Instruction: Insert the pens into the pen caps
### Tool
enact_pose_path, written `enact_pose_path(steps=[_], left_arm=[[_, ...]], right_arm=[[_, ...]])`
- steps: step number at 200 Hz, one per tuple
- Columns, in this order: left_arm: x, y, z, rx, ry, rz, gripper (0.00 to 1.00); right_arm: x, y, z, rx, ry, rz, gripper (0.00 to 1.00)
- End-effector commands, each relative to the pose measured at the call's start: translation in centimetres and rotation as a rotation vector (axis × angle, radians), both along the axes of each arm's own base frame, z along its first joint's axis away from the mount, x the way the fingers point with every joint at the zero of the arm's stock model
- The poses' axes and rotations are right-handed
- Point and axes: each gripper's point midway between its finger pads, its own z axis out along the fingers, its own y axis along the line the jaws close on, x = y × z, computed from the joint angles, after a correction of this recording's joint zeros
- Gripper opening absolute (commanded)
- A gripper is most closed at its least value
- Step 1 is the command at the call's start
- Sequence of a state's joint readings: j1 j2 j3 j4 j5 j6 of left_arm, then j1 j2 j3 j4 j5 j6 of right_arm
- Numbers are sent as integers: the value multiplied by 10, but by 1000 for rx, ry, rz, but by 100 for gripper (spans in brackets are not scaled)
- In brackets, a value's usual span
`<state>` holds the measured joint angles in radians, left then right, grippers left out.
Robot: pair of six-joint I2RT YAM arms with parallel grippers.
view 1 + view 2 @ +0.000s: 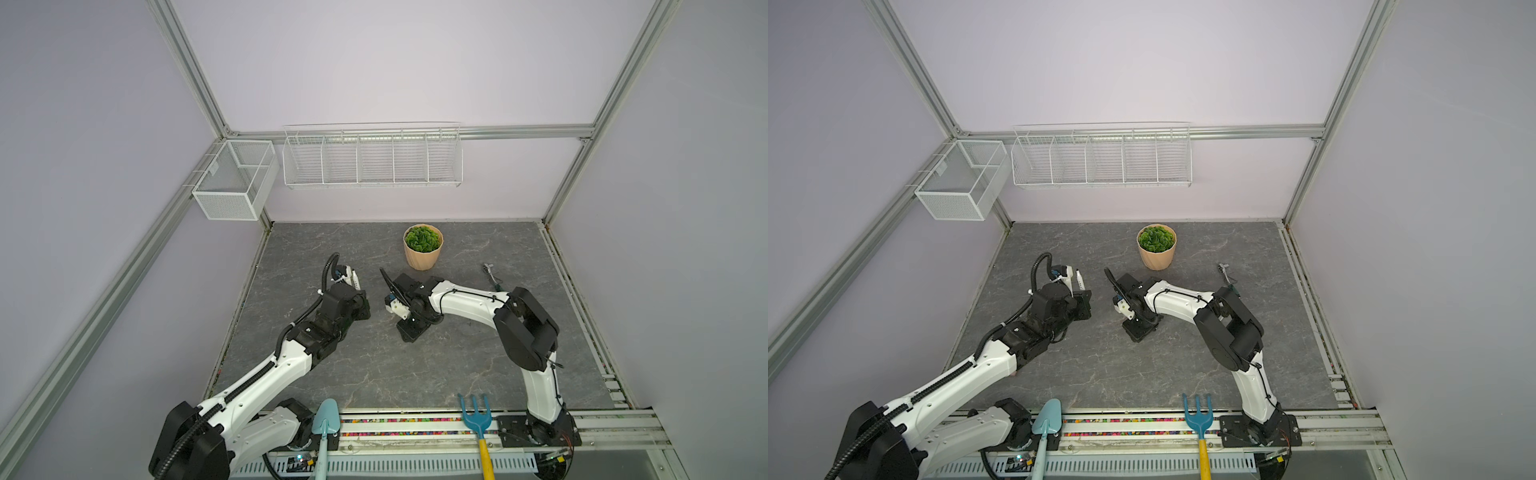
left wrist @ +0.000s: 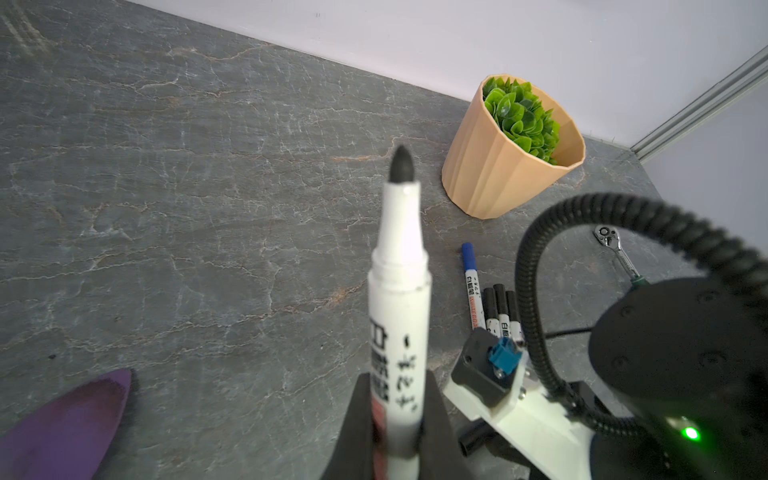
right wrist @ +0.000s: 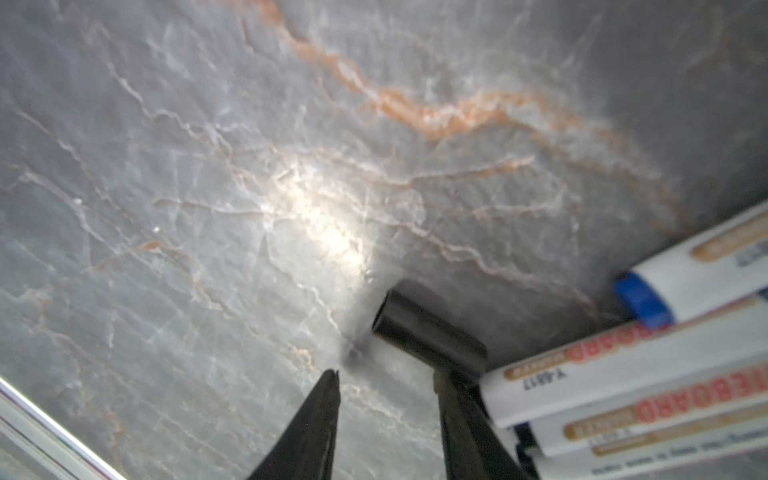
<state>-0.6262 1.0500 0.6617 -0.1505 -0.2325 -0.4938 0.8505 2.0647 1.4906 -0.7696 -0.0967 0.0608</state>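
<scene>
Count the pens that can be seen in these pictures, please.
5. One pen is clamped in the left gripper, tip bare. One blue-ended pen and three black-ended pens lie side by side on the table near the plant pot, partly hidden. No more show.

We log even, soft light in both top views, shadows faint; straight aluminium frame posts bow toward the edges. Right wrist view: white glare patch on grey marbled tabletop, whole frame soft. Left wrist view: white black-tipped marker pen blurred close up.
</scene>
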Motion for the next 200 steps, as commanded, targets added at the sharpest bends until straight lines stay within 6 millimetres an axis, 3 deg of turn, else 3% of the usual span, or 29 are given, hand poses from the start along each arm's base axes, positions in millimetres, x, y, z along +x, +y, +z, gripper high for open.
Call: enact_pose_path(steps=[1, 30, 95, 164, 200], left_arm=[[-2, 8, 1, 21, -14, 12, 0], [-3, 9, 5, 23, -26, 13, 0], [-3, 16, 10, 22, -32, 27, 0], [-2, 20, 9, 36, -24, 31, 0], [-1, 20, 9, 30, -23, 35, 0]], right_arm=[[8, -4, -8, -33, 9, -27, 47], [19, 5, -6, -9, 11, -56, 52], [56, 16, 4, -13, -55, -140, 54], [73, 30, 1, -9, -35, -152, 56], [106, 28, 8, -49, -116, -214, 59]])
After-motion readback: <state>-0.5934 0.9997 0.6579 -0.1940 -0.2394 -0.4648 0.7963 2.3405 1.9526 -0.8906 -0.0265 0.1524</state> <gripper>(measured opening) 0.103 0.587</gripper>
